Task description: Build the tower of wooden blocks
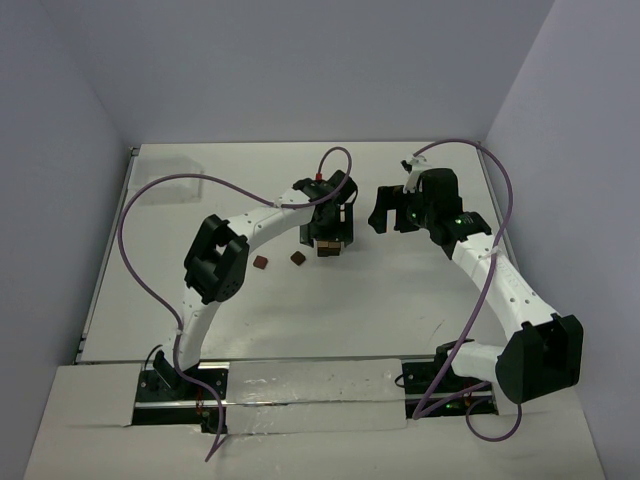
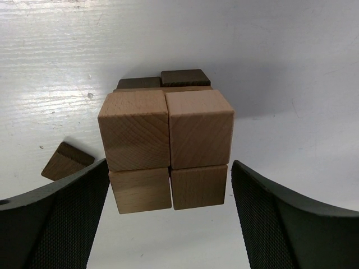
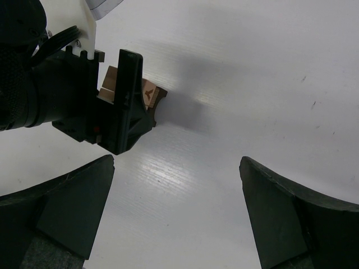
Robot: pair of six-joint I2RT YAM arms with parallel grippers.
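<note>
Left gripper [image 2: 169,213] jaws apart, flanking tower [image 2: 166,140]; right gripper [image 3: 176,185] wide open; seemingly two loose dark blocks [image 1: 261,263] nearby

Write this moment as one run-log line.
left gripper: open, straddling tower | right gripper: open, empty, nearby | loose dark brown blocks: two, beside tower

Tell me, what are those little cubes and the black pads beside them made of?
Tan cubes: unfinished light wood, visible grain. Dark cubes: likely stained or darker wood, matte. Left hand pads: black, woven-looking texture, perhaps rubber or fabric.
</note>
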